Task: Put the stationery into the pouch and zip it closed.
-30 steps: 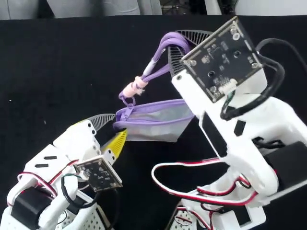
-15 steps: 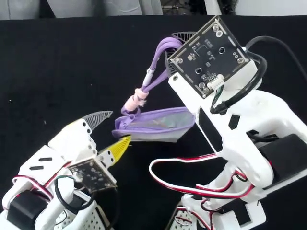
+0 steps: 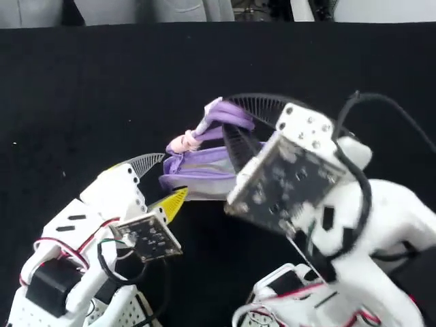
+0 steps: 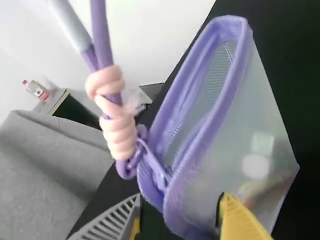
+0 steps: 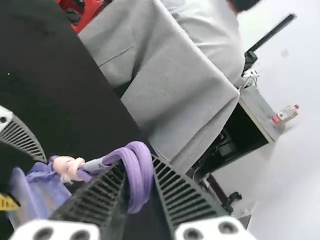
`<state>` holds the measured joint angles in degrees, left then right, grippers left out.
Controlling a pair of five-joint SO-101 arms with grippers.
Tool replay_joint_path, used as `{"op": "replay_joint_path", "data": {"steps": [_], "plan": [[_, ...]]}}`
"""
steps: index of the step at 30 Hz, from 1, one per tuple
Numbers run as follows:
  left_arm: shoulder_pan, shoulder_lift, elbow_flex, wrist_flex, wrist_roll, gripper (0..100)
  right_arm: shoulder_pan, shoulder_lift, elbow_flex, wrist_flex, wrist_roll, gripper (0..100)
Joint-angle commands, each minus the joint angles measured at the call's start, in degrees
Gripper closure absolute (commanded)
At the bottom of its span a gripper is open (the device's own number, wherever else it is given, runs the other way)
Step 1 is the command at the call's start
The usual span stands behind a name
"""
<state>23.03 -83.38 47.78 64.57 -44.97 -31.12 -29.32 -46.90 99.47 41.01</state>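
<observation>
A translucent purple mesh pouch (image 3: 204, 176) was seen near the middle of a black-covered desk (image 3: 82, 82), about midway between its left and right edges. A thick purple cord strap (image 3: 230, 113) was tied to the pouch's zip end with a pale pink knot (image 3: 181, 143).

The right gripper (image 3: 226, 114), with black ribbed fingers, was clamped on the loop of the strap. In the right wrist view, the strap (image 5: 138, 172) was pinched between the two fingers of the right gripper (image 5: 139, 165), with the pink knot (image 5: 67, 167) and the pouch (image 5: 30, 195) beyond it.

The left gripper (image 3: 171, 176) was held with its fingers apart, one grey and one yellow, and the pouch's end lay between them. In the left wrist view, the pouch (image 4: 225, 135) was seen between the fingers of the left gripper (image 4: 175, 222), its purple zip edges gaping apart. Pale blurred shapes were seen through the mesh; what they were could not be told. The pink knot (image 4: 114, 122) sat just beside the zip end.
</observation>
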Motion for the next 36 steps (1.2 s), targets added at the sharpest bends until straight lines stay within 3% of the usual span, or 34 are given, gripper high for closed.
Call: {"op": "replay_joint_path", "data": {"steps": [1,9,18,30,32,36], "plan": [[3.0,-0.3,-0.1,-0.8,-0.8,75,-1.1,-1.5,0.9,0.6,0.9,98.7],[5.1,-0.4,-0.7,-0.8,-0.8,75,-1.1,-3.7,0.3,1.1,1.0,98.7],[2.1,-8.0,1.5,-1.1,-0.8,75,-1.4,-7.6,0.4,1.4,0.8,98.7],[8.9,-9.3,8.0,-1.4,-0.7,75,-1.4,-7.9,0.5,1.4,0.9,98.7],[8.8,-9.3,8.0,-1.4,-0.7,78,-1.4,-7.8,0.5,1.3,0.9,98.7],[8.7,-9.8,7.8,-2.5,-1.0,96,-1.2,-7.5,0.5,1.0,0.9,98.7]]}}
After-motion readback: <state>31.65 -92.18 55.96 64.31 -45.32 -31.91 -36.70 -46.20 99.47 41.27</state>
